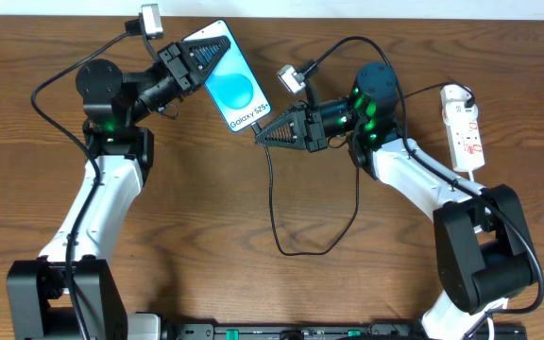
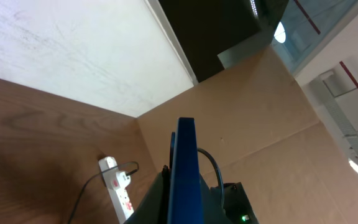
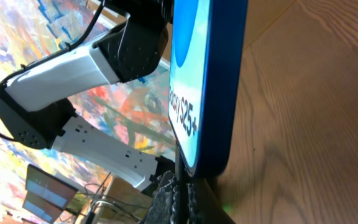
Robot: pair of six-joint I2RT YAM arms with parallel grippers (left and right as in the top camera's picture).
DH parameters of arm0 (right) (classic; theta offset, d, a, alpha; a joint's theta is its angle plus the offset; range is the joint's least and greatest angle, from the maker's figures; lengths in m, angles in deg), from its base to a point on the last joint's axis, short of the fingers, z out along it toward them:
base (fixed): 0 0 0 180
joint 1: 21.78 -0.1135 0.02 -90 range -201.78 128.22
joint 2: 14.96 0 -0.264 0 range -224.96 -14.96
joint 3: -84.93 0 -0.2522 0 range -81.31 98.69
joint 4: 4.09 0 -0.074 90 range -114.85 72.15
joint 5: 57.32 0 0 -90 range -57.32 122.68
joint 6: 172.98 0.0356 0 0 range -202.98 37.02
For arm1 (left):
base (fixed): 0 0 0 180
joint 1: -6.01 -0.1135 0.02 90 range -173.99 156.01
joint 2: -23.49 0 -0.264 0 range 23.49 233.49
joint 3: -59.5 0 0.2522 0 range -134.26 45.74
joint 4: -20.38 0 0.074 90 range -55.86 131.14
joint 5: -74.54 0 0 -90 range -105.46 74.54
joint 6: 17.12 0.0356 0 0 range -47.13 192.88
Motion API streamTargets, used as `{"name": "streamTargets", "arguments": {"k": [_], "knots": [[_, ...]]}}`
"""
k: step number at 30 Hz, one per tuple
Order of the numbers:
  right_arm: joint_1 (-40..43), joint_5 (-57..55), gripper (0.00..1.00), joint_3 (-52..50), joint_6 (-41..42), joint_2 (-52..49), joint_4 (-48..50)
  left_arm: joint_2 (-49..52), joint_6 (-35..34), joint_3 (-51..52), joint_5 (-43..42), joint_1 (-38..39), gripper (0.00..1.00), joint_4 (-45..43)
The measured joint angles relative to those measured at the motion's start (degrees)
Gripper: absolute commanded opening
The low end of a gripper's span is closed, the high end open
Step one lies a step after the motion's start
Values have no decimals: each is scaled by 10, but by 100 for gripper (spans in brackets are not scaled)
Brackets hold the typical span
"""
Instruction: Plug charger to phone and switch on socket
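Slim black-framed smartphone with a bright blue screen (image 1: 239,93) is clamped at its top end by the closed left end effector (image 1: 211,49), over the far middle of the brown wooden surface (image 1: 348,283). The right end effector (image 1: 264,133) is closed on the tip of the thin black charger cable (image 1: 272,203), right at the phone's bottom edge; whether the tip is seated cannot be told. The white power strip with red markings (image 1: 465,127) lies well apart at the right.

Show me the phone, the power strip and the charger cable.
phone (image 1: 237,90), overhead view, middle of blue screen.
power strip (image 1: 467,132), overhead view, white face with red markings.
charger cable (image 1: 270,184), overhead view, straight stretch below the phone.
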Motion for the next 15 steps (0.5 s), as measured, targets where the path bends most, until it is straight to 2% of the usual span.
{"name": "streamTargets", "arguments": {"k": [15], "knots": [[0,-12,1,-2,0,0,0,0,2,0,3,-1,7,0]]}}
